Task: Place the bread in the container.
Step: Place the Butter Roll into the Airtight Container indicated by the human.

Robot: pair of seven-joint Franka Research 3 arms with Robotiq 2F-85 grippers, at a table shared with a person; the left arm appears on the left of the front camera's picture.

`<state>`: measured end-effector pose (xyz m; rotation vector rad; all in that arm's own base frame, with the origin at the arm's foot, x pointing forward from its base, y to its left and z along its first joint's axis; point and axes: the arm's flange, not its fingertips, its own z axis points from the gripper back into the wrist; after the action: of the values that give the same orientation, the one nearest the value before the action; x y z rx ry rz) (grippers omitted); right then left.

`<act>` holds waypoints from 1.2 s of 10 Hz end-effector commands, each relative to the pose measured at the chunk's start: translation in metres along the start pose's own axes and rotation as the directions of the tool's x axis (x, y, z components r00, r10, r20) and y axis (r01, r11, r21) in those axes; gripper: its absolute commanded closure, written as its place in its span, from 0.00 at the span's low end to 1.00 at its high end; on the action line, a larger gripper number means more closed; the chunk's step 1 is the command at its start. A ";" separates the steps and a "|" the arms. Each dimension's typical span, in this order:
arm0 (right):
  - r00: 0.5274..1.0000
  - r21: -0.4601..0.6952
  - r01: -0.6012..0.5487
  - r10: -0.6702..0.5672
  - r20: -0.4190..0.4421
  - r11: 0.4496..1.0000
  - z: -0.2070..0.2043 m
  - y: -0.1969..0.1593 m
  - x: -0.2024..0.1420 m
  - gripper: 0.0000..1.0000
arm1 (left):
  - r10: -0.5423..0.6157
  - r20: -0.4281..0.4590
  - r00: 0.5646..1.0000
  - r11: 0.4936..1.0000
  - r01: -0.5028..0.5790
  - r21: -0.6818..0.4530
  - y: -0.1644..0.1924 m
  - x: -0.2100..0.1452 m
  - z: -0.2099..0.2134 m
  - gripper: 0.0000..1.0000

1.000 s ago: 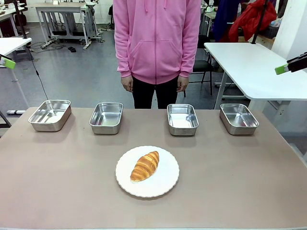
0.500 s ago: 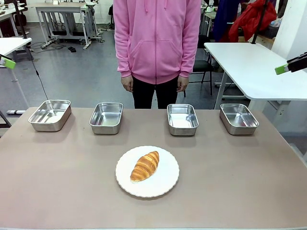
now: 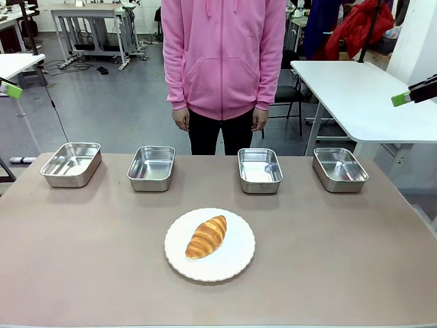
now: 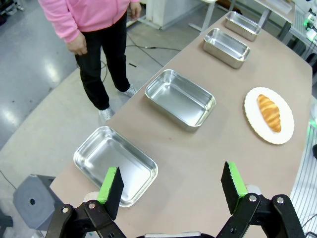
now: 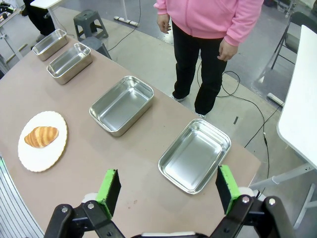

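1. Hanging high at either end, the left gripper and right gripper gape wide, holding nothing.
2. Tan table: the bread lies on a white plate near the front, middle.
3. Beyond it, four steel containers stand in a row, all empty.
4. A person in a pink hoodie stands behind; grey floor, white tables farther off.

the table is viewed frontally from the robot's side; both wrist views are taken from high above opposite ends, the plate being shared.
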<state>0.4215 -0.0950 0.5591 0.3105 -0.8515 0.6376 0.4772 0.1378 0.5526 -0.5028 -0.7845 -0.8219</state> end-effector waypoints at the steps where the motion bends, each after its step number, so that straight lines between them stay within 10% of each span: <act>1: 1.000 0.010 0.003 -0.003 0.019 1.000 -0.001 -0.001 0.000 0.00 | -0.006 0.002 1.000 1.000 0.006 -0.003 -0.001 0.001 0.001 0.00; 12: 1.000 0.010 0.003 -0.003 0.019 1.000 -0.001 -0.001 0.000 0.00 | -0.006 0.002 1.000 1.000 0.006 -0.003 -0.001 0.001 0.001 0.00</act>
<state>0.4215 -0.0950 0.5591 0.3104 -0.8515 0.6375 0.4772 0.1378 0.5526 -0.5028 -0.7845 -0.8219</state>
